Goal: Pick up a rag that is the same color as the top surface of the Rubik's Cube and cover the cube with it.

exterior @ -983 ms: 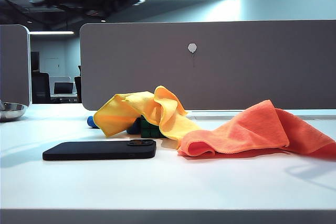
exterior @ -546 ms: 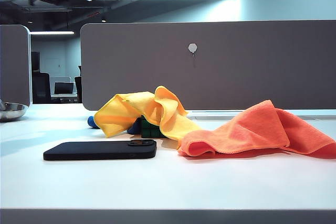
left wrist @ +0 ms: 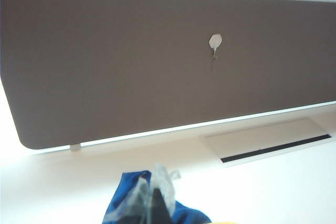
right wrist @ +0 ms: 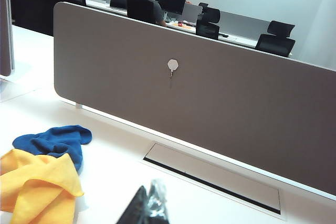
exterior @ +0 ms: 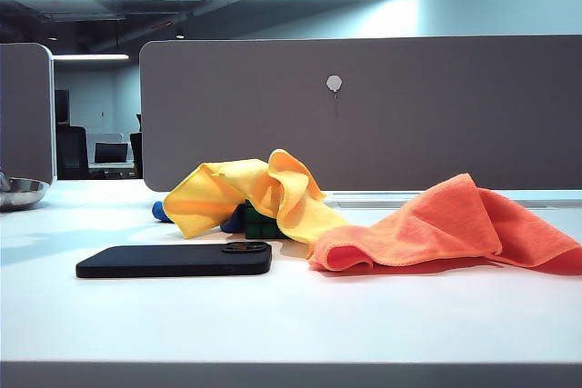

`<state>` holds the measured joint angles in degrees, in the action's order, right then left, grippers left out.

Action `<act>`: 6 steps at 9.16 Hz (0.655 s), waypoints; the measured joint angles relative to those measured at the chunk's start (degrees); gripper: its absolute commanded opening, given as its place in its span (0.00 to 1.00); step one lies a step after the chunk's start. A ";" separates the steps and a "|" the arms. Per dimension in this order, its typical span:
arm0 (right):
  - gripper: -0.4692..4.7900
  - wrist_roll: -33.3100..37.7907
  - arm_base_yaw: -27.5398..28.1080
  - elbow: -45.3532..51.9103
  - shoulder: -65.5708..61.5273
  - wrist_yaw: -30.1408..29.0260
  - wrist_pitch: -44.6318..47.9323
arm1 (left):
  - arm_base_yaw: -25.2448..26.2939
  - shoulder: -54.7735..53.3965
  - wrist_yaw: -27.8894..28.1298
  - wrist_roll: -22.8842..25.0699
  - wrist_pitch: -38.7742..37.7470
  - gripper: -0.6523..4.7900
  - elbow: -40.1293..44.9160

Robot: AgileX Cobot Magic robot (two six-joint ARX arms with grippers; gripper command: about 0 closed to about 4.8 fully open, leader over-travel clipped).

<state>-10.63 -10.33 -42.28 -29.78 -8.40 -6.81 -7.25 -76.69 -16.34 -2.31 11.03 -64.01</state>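
The yellow rag lies draped in a bunched heap over the Rubik's Cube. Only a dark green lower part of the cube shows beneath it; its top is hidden. In the right wrist view the rag lies off to one side of my right gripper, whose tips meet with nothing between them. My left gripper is shut and empty, raised above the table, and the small blue cloth shows behind its tips. Neither gripper shows clearly in the exterior view.
A black phone lies flat in front of the rag. A big orange cloth spreads to the right. The blue cloth peeks out behind the rag. A metal bowl sits far left. The grey partition closes the back.
The dark arm at the top of the exterior view has drawn up and to the left, almost out of frame. Rag, cube, phone and cloths have not moved.
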 measured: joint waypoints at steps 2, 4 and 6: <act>0.09 0.04 0.00 4.26 8.92 0.00 -0.85 | 0.00 4.37 1.77 1.44 -6.03 0.11 0.00; 0.09 1.57 0.00 7.17 12.87 2.25 -2.34 | -0.02 6.19 2.08 3.19 -10.56 0.11 0.20; 0.09 2.78 0.02 9.44 16.61 4.11 -6.05 | 0.17 10.12 2.56 3.82 -12.20 0.11 2.32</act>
<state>-7.86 -10.31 -32.84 -13.17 -4.29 -12.86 -7.07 -66.57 -13.78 1.52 -1.17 -61.69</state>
